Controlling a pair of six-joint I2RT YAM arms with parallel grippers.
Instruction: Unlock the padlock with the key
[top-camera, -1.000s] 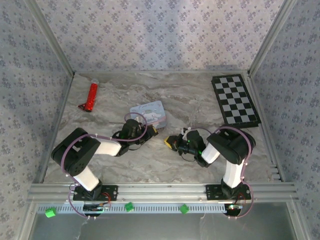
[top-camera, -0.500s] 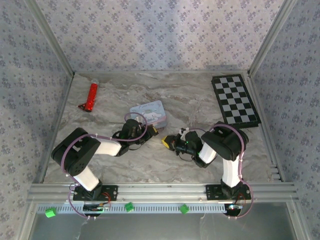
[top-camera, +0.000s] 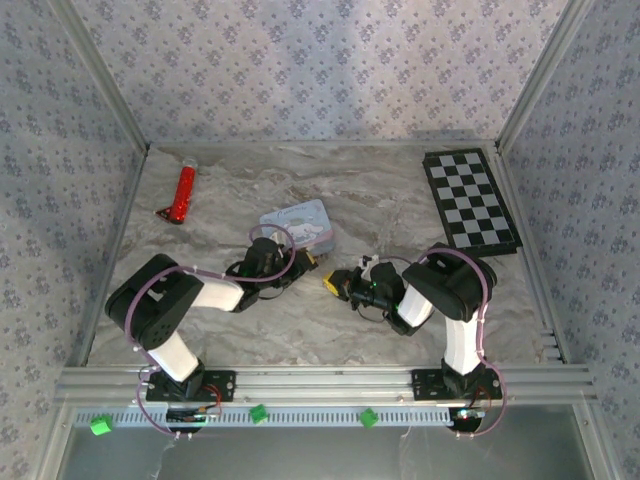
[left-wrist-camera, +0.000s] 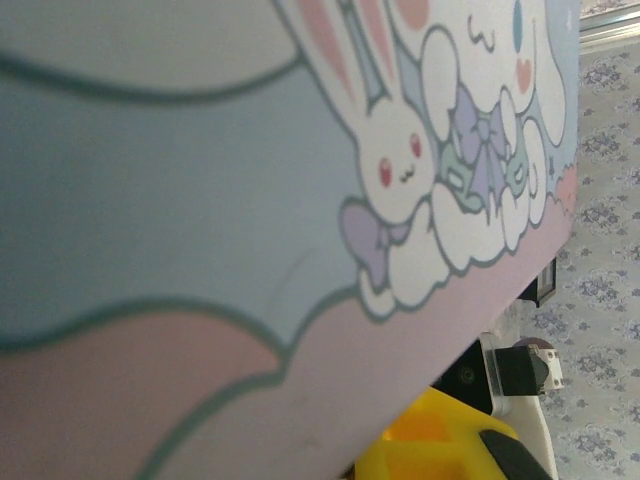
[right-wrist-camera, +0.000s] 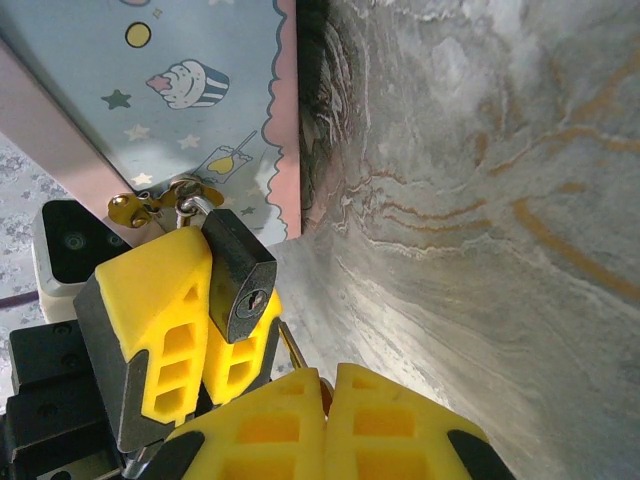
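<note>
**Right fingers (right-wrist-camera: 390, 420) aim key (right-wrist-camera: 291, 347) at padlock (right-wrist-camera: 238, 278) gripped by left fingers (right-wrist-camera: 160, 310)**

Left fingers are clamped on the small black padlock, holding it clear of the tabletop (right-wrist-camera: 480, 200). Its keyhole end is turned toward the other arm, seemingly so the slot faces the incoming key. Right fingers are pressed together on what looks like the key, a thin metal blade poking out between their tips and pointing up at the keyhole. Its tip lies just beside the lock's lower corner; whether it has entered the slot cannot be told. The silvery shackle appears shut, with a ring of spare keys (right-wrist-camera: 135, 208) at its top. A pastel cartoon tin (right-wrist-camera: 150, 90) stands just behind the lock, close against the left wrist camera. From above, the two arms meet near the middle of the tabletop, in front of the tin. Insertion looks to be the step in hand, and it will call for fine alignment of blade and slot, since a slight tilt could send the key skating off the lock's face.
</note>
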